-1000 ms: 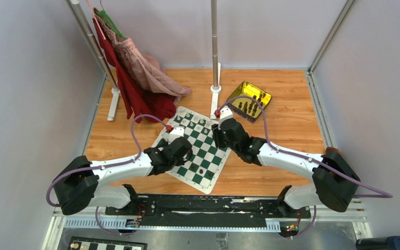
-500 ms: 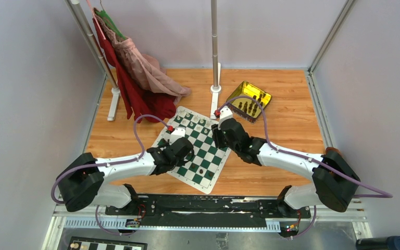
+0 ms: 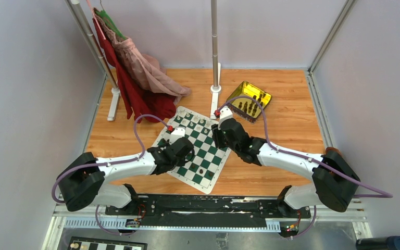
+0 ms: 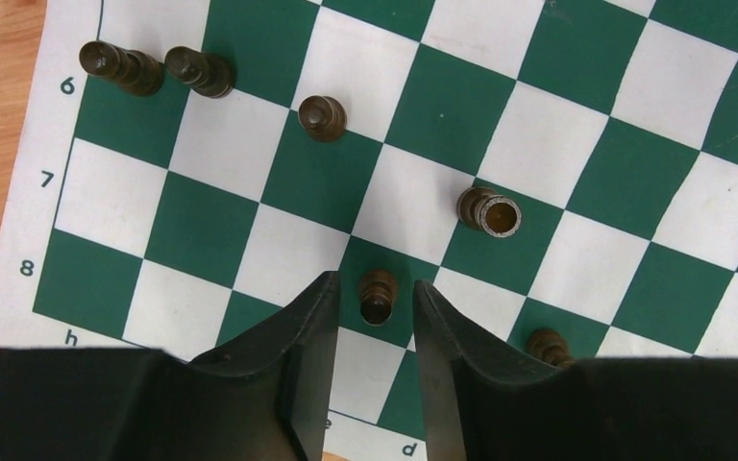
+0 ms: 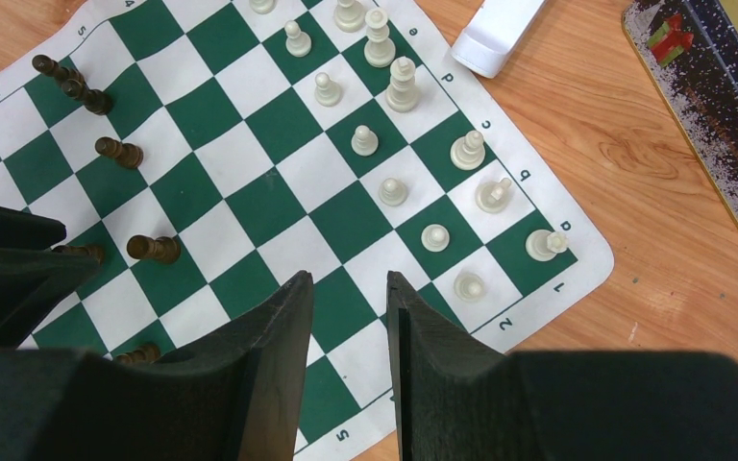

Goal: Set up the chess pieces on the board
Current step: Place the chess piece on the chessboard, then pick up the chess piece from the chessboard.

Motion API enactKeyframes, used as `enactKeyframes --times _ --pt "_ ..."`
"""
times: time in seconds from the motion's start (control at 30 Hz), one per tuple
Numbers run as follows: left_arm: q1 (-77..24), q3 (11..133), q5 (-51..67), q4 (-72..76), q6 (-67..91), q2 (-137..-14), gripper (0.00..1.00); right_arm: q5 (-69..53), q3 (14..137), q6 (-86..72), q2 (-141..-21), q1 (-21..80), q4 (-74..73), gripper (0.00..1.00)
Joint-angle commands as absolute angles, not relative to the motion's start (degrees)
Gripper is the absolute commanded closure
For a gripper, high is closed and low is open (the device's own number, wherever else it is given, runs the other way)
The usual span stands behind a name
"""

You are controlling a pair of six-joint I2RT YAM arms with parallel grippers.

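On the table [image 3: 286, 130] the board [image 4: 577, 144] lies flat, green and white checks inside a white border. My left gripper [image 4: 373, 283] is parted slightly around a dark pawn [image 4: 377, 298] that stands near the border, with a sliver of gap on each side, so it grips nothing. Other dark pieces [image 4: 324, 117] stand at that end, and white pieces [image 5: 392, 190] crowd the opposite end. My right gripper [image 5: 347, 279] hangs open, holding nothing, over the board. The border reads 6, 7, 8, h, d. Open squares run between the two groups, and a pole foot [image 5: 496, 34] sits just off the middle of one edge.
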State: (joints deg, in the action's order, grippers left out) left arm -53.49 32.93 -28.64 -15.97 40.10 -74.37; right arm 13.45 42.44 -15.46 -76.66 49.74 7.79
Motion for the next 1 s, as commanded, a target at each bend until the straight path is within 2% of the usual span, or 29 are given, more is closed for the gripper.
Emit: enactKeyframes --times 0.0,0.13,0.53,0.97 --pt "-54.21 34.75 -30.65 -16.45 41.06 -74.31 0.58 13.18 41.57 -16.13 -76.74 49.31 8.88 0.62" --pt "-54.36 35.60 -31.30 -17.55 40.82 -73.34 0.53 13.11 41.57 -16.02 -76.73 49.31 8.88 0.61" --pt "-55.82 36.20 -31.77 -17.34 37.63 -66.60 0.53 13.25 41.48 -16.24 -76.55 49.31 8.96 0.61" --pt "-57.56 43.26 -30.89 -14.35 32.01 -76.86 0.41 16.72 40.57 -16.14 -74.44 48.84 8.46 0.61"
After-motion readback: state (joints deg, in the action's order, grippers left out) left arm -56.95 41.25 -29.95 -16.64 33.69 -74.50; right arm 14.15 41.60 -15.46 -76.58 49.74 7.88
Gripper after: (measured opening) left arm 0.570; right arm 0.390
